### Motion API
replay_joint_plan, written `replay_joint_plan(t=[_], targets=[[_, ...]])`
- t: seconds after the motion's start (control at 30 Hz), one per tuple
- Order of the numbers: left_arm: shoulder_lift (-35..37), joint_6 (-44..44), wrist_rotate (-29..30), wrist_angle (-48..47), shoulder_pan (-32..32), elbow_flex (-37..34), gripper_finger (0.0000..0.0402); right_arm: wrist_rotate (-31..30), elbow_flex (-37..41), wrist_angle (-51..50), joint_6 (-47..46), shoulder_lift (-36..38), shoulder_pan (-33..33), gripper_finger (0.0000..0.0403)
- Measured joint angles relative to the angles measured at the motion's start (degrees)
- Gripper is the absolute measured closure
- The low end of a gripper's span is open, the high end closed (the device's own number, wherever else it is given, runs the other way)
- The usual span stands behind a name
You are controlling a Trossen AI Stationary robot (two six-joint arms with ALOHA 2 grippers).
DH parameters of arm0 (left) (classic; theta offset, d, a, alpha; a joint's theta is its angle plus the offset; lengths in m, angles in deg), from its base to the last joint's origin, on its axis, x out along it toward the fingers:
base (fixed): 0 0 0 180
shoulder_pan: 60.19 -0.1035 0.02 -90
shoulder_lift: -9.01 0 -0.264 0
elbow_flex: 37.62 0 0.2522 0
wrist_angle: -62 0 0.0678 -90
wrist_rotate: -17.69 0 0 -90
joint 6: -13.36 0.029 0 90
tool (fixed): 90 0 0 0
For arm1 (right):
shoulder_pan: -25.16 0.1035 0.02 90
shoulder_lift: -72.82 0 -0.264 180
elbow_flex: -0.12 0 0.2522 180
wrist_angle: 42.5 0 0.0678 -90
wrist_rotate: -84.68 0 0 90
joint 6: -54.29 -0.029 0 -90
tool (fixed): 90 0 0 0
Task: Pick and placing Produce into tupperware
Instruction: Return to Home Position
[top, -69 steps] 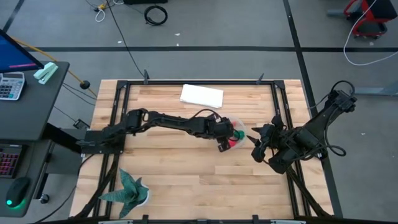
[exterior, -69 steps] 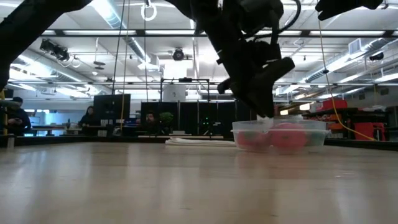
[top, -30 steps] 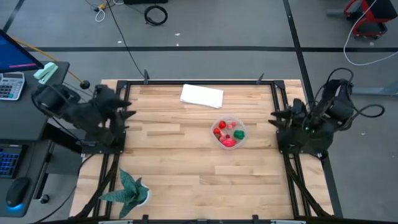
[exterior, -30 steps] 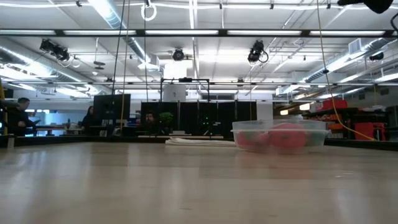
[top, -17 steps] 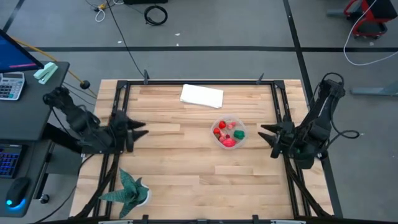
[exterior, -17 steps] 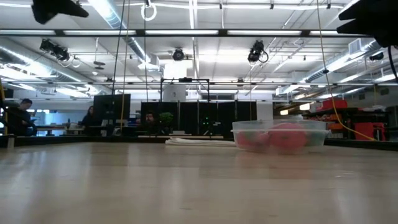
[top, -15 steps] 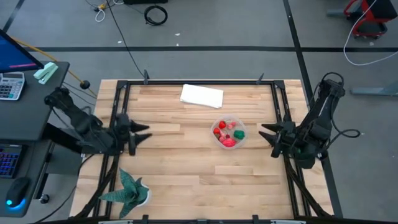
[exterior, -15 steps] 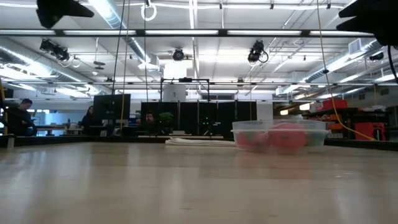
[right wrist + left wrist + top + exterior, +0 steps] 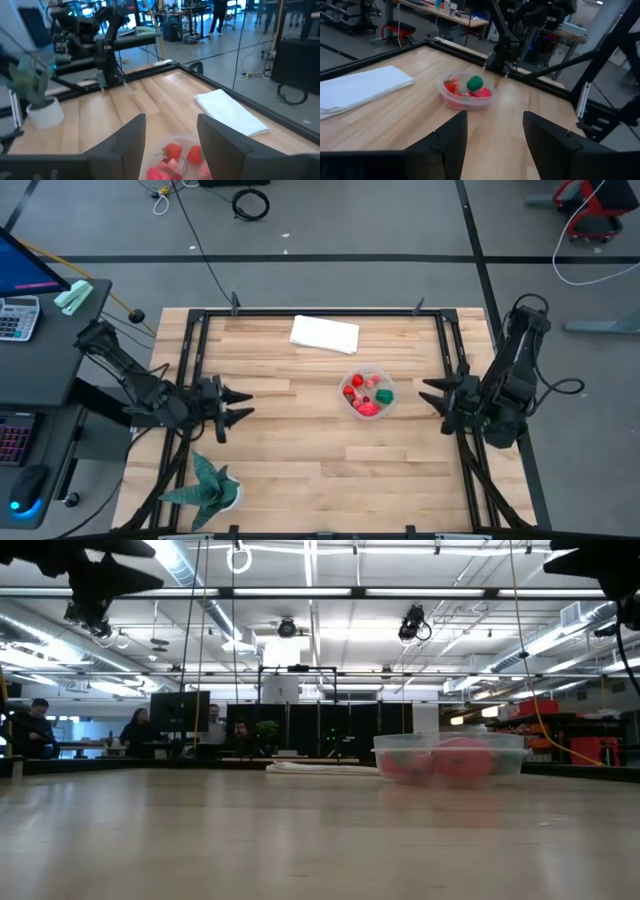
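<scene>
The tupperware [image 9: 367, 392] is a small round clear tub standing on its base right of the table's middle, also visible in the low view [image 9: 450, 757] and the left wrist view [image 9: 467, 93]. The produce [image 9: 366, 391] lies inside it: several tiny red and pink pieces and one green [image 9: 475, 82]. My left gripper [image 9: 238, 405] is open above the table's left side, pointing toward the tub. My right gripper [image 9: 428, 393] is open just right of the tub, clear of it. In the right wrist view the produce [image 9: 172, 151] shows between my fingers.
A folded white cloth [image 9: 324, 333] lies flat near the far edge. A spiky teal potted plant [image 9: 208, 481] stands at the near left corner. A black frame [image 9: 320, 311] runs around the tabletop. Bare wood lies between my left gripper and the tub.
My left arm has drawn back from over the tub, and my right arm has stayed near the table's right edge. My left gripper has moved toward the table's left, and higher. My right gripper has turned and shifted only a little. The tub and produce stayed where they were.
</scene>
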Motion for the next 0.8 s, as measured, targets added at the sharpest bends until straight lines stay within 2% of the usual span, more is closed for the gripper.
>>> replay_joint_plan(t=[0.13, 0.3, 0.4, 0.47, 0.6, 0.7, 0.8], targets=[[0.0, 0.9, -0.4, 5.1, 0.0, -4.0, 0.0203, 0.1, 1.4, 0.0, -0.5, -2.1, 0.8, 0.0215], [-0.8, 1.9, -9.9, 20.2, 0.0, -11.9, 0.021, 0.2, 2.0, 0.7, -4.3, -3.4, 0.8, 0.0215], [-1.5, 6.3, -13.9, 30.0, -0.2, -16.5, 0.0211, 1.2, 2.0, 7.2, -3.0, -5.3, 0.8, 0.0215], [-1.5, 10.1, -15.0, 34.9, -0.5, -18.6, 0.0209, 1.2, 2.1, 13.8, 3.7, -7.5, 0.8, 0.0215], [-1.4, 15.7, -15.2, 39.3, -3.2, -20.3, 0.0203, 0.0, 2.4, 20.1, 14.8, -9.9, 0.0, 0.0215], [-1.4, 15.1, -15.4, 39.1, -6.8, -20.7, 0.0201, -0.6, 2.4, 17.0, 14.0, -9.2, -2.4, 0.0215], [-1.4, 14.2, -19.2, 38.9, -10.5, -20.8, 0.0201, 1.5, 2.4, 16.8, 10.9, -8.3, -5.3, 0.0215]])
